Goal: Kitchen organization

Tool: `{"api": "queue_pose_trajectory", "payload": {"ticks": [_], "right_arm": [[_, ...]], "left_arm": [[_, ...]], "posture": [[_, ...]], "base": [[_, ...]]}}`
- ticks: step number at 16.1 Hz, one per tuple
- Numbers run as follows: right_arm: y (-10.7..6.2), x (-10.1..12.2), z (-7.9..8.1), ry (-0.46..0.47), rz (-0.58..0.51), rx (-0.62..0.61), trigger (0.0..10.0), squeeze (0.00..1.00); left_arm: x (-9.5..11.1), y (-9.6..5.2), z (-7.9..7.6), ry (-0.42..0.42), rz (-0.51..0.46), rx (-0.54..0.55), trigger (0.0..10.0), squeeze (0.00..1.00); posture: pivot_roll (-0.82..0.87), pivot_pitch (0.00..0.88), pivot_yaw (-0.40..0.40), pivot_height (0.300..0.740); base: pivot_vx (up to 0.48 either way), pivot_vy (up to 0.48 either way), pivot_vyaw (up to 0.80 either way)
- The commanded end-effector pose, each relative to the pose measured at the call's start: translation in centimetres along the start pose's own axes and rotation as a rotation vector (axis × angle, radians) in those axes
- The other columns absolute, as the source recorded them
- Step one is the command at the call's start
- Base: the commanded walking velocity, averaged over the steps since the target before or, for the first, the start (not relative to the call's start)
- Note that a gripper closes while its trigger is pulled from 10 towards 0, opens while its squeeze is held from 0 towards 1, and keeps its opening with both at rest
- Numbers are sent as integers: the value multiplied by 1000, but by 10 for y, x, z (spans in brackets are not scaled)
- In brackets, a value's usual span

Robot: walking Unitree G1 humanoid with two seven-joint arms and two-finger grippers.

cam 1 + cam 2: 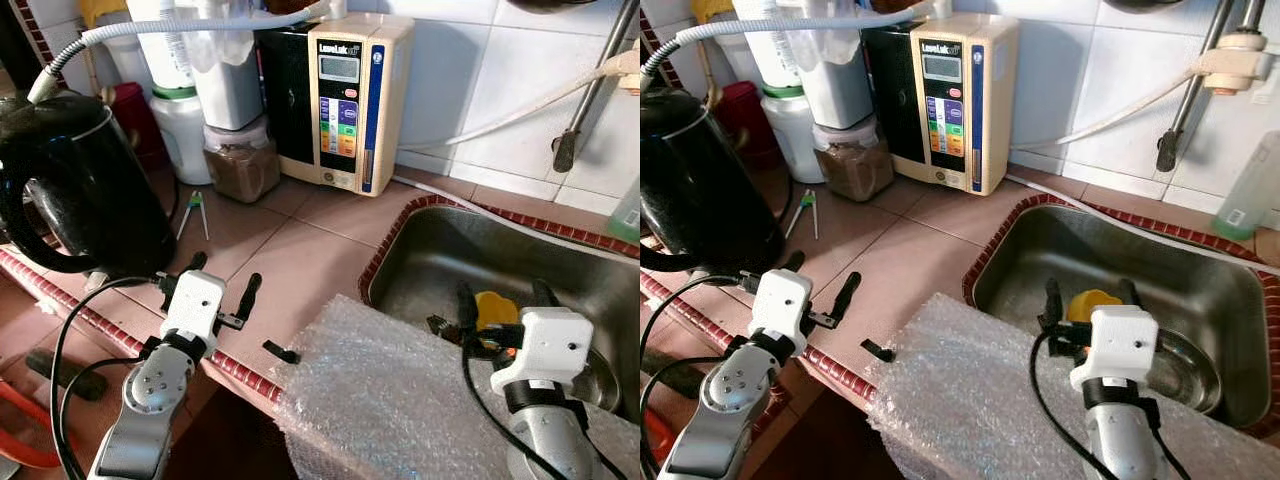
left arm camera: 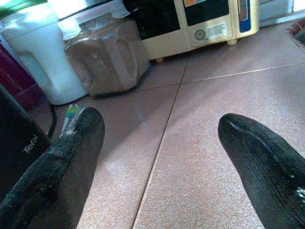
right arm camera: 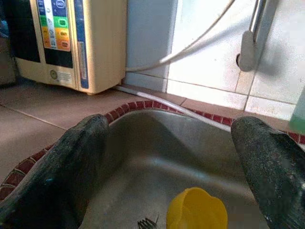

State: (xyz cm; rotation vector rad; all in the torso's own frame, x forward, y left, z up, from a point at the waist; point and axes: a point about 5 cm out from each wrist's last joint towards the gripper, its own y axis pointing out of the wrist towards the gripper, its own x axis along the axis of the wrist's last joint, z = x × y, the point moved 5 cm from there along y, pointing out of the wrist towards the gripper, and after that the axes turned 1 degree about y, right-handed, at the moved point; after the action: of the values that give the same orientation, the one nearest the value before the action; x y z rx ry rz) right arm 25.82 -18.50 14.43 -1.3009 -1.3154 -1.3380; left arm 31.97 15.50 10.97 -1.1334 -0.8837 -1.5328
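One kettle (image 1: 75, 185), one yellow cup (image 1: 1092, 303), two jars (image 1: 215, 135).

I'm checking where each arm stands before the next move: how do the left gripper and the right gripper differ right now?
The left gripper hangs over the bare tiled counter; the right gripper hangs over the steel sink. Below the right gripper sits a yellow cup; nothing lies between the left gripper's fingers. Both are open and hold nothing.

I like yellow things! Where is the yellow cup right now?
The yellow cup sits down inside the metal sink on the robot's right, just ahead of the open right gripper.
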Motion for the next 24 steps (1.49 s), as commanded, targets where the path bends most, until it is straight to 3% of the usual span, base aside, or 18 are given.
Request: {"api": "queue_pose_trajectory", "payload": {"ticks": [1,11,24], "right_arm": [[1,1,0,7,3,3,10000,1000],[8,4,2,19,0,19,10000,1000],[11,7,-2,24,-15,4,10000,1000]], "left_arm": [[5,3,0,8,-10,1,10000,0],[-1,5,-4,-2,19,-22,10000,0],[-2,15,-8,-28,30,-42,10000,0]], "posture": [[-13,0,52,740],[-19,0,56,740],[-31,0,65,740]], "base": [[0,0,0],[0,0,0],[-300,0,0]]}}
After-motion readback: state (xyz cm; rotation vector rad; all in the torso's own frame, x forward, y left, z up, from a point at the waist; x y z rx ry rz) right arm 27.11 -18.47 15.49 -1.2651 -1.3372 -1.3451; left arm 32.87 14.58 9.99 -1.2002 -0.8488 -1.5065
